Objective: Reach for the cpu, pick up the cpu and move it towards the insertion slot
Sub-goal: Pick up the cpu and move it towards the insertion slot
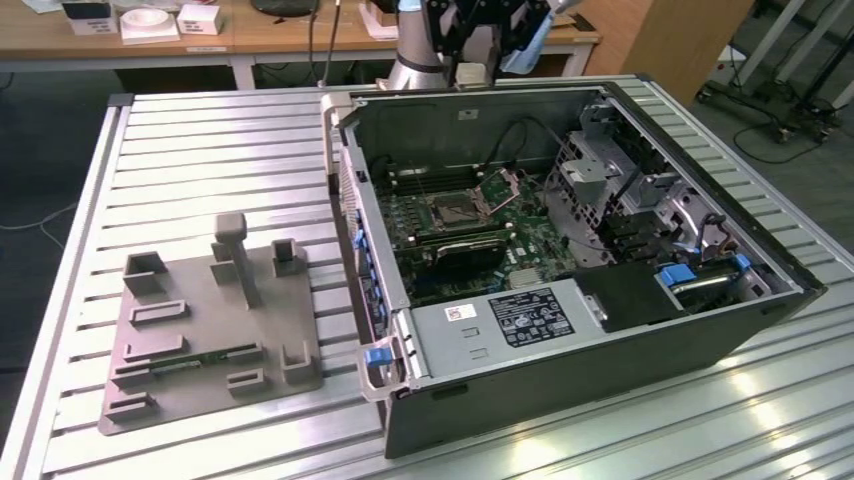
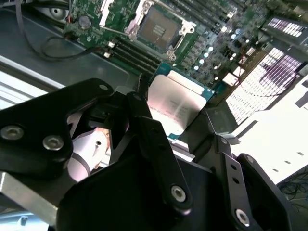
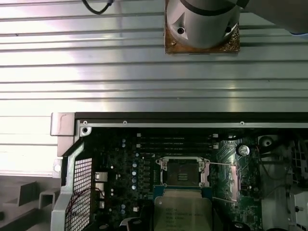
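— Silver-topped, the cpu (image 2: 175,103) sits clamped between the gripper (image 2: 180,127) fingers, held above the board and short of the insertion slot (image 2: 158,28).

— So the carry step; lining up squarely over the socket is what matters now?

— I'd judge so (the first wrist view shows the open slot (image 3: 183,172) just beside the chip (image 3: 183,211); the exterior view shows the whole computer case (image 1: 561,260)).
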